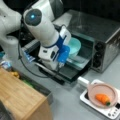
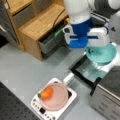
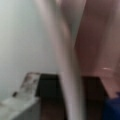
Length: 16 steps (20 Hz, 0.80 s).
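In both front views the arm is reaching over the open door of the toaster oven (image 1: 100, 42), and its pincer (image 1: 65, 42) is sitting at the rim of a teal bowl (image 1: 75, 46) that is resting at the oven's mouth, toward the far edge of the table (image 1: 67, 100); the pincer is nearly shut, most likely pinching the rim. Judging from this, a weak hold on the thin rim could be letting the bowl tilt or slide onto the glass door. Further right, near the table's front edge, a carrot (image 1: 103, 98) is lying in a pink pan (image 1: 102, 95) on a white cooker (image 1: 110, 111). A front view is showing the wooden shelf unit (image 2: 37, 22); the wrist view is filling with close pale and pink surfaces, with a dark area below.
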Tool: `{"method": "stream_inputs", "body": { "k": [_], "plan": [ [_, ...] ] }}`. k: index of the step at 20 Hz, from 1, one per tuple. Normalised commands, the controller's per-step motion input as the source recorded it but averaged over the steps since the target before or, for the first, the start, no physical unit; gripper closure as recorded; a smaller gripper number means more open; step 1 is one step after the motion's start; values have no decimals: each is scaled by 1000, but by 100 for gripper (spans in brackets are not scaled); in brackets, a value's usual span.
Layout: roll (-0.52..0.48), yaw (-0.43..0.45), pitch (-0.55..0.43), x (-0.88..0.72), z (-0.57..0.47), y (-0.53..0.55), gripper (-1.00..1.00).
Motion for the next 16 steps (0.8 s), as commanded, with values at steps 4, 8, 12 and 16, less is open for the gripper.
{"method": "stream_inputs", "body": {
  "k": [4,8,12,16],
  "plan": [
    [93,-83,-278,-249,-201,290,100],
    [63,-82,-266,-235,-160,228,100],
    [65,-99,-261,-215,-169,196,100],
    [104,-109,-243,-217,-180,192,100]
  ]
}}
